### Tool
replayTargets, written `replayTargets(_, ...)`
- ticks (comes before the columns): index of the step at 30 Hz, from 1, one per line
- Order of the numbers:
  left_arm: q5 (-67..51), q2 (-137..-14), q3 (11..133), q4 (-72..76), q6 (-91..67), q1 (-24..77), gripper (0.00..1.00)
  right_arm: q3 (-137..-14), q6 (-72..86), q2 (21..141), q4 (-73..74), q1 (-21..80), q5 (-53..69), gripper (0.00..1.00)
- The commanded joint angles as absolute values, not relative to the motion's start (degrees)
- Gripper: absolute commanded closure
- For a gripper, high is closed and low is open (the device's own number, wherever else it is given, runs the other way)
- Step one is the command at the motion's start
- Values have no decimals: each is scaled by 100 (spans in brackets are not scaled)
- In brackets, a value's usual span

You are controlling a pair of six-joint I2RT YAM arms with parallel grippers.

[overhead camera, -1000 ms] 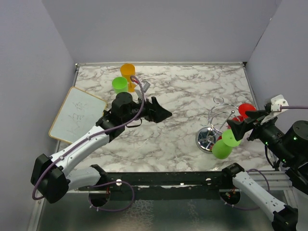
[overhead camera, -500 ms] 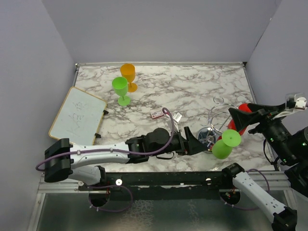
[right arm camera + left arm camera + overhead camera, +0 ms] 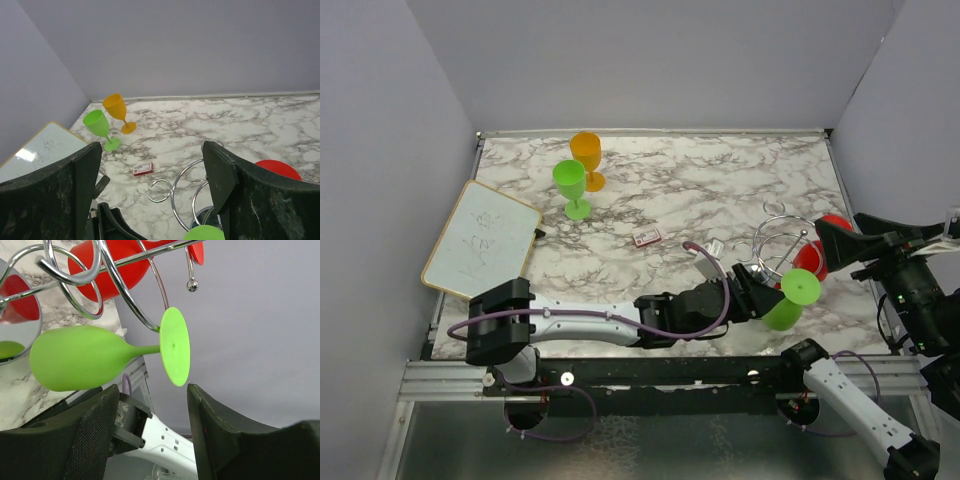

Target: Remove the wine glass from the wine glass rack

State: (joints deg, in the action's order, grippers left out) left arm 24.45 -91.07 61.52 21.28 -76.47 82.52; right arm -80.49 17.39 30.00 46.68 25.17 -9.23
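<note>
Pale grey walls close in a marble-patterned bench [image 3: 720, 190] on 3 sides. Near its right edge stands the wine glass rack [image 3: 775, 258], chrome wire loops above a round, mirror-bright base [image 3: 20, 332]. 2 glasses hang on it. The hanging green wine glass [image 3: 75, 365] is on the near side, upside down. Its stem is caught in a wire loop, its flat foot is up by the wire, and its bowl points down at the bench top. The red wine glass [image 3: 132, 272] hangs on the far right side of the rack, behind the wires in the left wrist view.

The left arm lies stretched along the near edge of the bench. The left fingers [image 3: 748, 300] sit just beside the green bowl, well above the rack's base. They stand apart with nothing between them. In the wrist view the glass lies beyond their tips, across the gap, and I cannot tell whether they touch it. The right fingers [image 3: 240, 190] hover just to the right of the rack, near the red glass, spread wide and holding nothing.

At the far left of the bench an orange wine glass [image 3: 586, 152] and a standing green wine glass [image 3: 570, 185] are upright, close together. A whiteboard [image 3: 480, 245] lies at the left edge. A small red and white card [image 3: 646, 237] lies on bare marble between the 2 groups.
</note>
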Motion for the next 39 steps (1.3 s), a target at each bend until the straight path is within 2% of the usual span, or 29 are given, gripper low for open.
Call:
replayTargets(1, 2857, -9508, 6583, 2276, -7976, 8297, 41, -8174, 1509, 2846, 4611, 2522, -1222, 18)
replayTargets(6, 2874, -9839, 6854, 2292, -7988, 8297, 41, -8188, 1382, 2742, 4664, 2518, -1278, 18)
replayTargets(9, 2910, -10003, 6945, 2387, -8007, 8289, 48, -8174, 1287, 2694, 4676, 2522, -1311, 18)
replayTargets(16, 2953, -10149, 7045, 2487, -8057, 8267, 57, -8184, 1119, 2604, 4689, 2522, -1406, 18)
replayTargets(20, 3083, -10056, 7037, 2589, -7852, 8262, 59, -8187, 1049, 2567, 4700, 2522, -1412, 18)
replayTargets(30, 3019, -10043, 7017, 2694, -7858, 8253, 70, -8121, 1062, 2551, 4659, 2517, -1345, 18)
replayTargets(39, 2906, -10003, 6999, 2780, -7962, 8167, 88, -8085, 1062, 2548, 4643, 2522, -1290, 18)
